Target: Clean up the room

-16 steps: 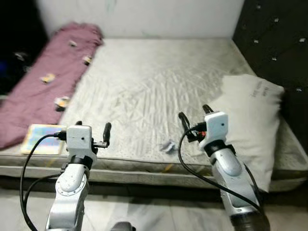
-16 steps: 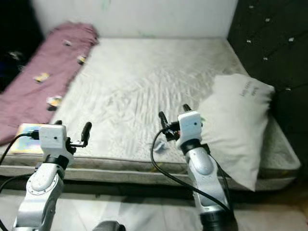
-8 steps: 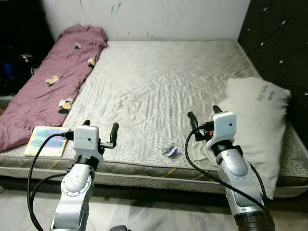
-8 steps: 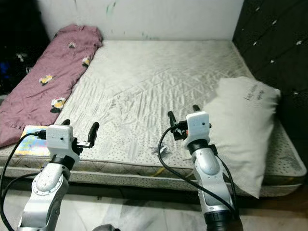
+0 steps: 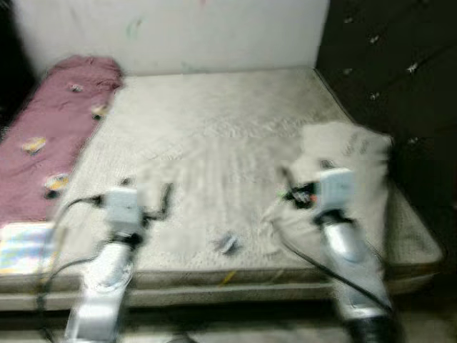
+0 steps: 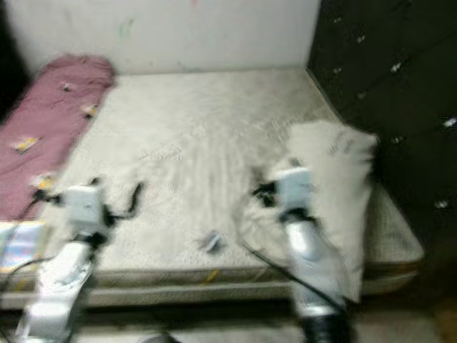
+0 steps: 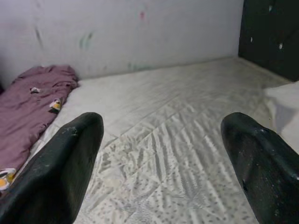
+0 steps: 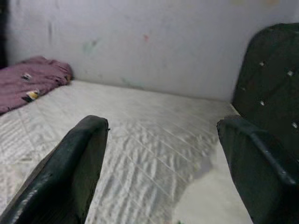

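Observation:
A small crumpled scrap of paper (image 5: 227, 244) lies on the grey mattress (image 5: 214, 121) near its front edge, between my two arms. A white pillow (image 5: 350, 164) rests on the mattress's right side. A purple flowered blanket (image 5: 53, 121) runs along the left side, and a colourful book (image 5: 21, 246) lies at the front left corner. My left gripper (image 5: 146, 194) is held open above the front left of the mattress. My right gripper (image 5: 303, 179) is open too, next to the pillow. Both wrist views look across the mattress (image 7: 168, 135) between wide-apart fingers (image 7: 60, 168).
A black tufted headboard (image 5: 385, 71) stands along the right side of the bed. A white wall (image 5: 178, 28) closes the far end. The head views are blurred by motion.
The whole picture has shifted and blurred, so the camera has turned towards the right. Both grippers stay open and are moving.

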Controlling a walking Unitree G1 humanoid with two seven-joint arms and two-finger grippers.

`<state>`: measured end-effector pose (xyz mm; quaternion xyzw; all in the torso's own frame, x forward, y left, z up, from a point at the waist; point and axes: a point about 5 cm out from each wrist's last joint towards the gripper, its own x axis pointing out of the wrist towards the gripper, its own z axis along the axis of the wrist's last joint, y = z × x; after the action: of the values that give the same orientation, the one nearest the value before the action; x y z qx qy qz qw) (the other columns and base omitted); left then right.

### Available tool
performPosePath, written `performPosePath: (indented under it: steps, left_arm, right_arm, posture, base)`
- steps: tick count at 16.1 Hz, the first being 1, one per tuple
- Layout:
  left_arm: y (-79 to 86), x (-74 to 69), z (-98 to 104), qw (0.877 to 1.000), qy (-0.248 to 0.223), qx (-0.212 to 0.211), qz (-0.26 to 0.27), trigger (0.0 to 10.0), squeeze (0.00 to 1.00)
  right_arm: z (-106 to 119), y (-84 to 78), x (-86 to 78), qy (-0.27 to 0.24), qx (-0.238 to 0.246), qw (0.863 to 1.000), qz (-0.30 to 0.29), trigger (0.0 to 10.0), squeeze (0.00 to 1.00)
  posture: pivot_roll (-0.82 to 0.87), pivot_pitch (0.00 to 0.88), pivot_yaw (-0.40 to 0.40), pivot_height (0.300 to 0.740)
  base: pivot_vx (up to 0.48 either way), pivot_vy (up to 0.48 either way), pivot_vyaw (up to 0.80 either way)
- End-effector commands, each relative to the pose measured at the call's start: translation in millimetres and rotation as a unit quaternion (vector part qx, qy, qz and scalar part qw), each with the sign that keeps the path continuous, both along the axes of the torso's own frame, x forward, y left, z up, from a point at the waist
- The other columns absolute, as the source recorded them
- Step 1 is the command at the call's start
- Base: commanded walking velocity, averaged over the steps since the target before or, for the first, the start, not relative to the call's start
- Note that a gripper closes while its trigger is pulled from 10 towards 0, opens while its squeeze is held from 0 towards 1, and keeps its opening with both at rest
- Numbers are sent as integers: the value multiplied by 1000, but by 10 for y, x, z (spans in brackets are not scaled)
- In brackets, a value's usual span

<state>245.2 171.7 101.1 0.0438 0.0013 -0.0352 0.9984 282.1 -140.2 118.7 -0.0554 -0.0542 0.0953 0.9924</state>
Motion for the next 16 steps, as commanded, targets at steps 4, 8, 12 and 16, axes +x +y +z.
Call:
performPosePath:
  steps: [4,8,12,16]
  left_arm:
    - [-53,33,26,1000,-1,-3,5,10000,0]
    - [-26,30,3,1000,6,-20,12,10000,0]
    - [-37,40,5,1000,5,-21,9,10000,0]
    - [-51,50,18,1000,4,-24,0,10000,0]
  right_arm:
    - [-5,-113,-14,0,-2,1000,-16,10000,0]
    - [-10,-125,-28,1,0,1000,-23,10000,0]
    - [-29,-143,-32,4,1,1000,-28,10000,0]
    - [0,-165,-17,-7,0,999,-41,10000,0]
  posture:
    - [-30,0,34,740]
    - [-32,0,39,740]
    - [-35,0,36,740]
    - [-25,0,35,740]
  base:
    - [68,0,0]
    - [0,182,0]
    - [0,480,0]
    - [0,480,0]
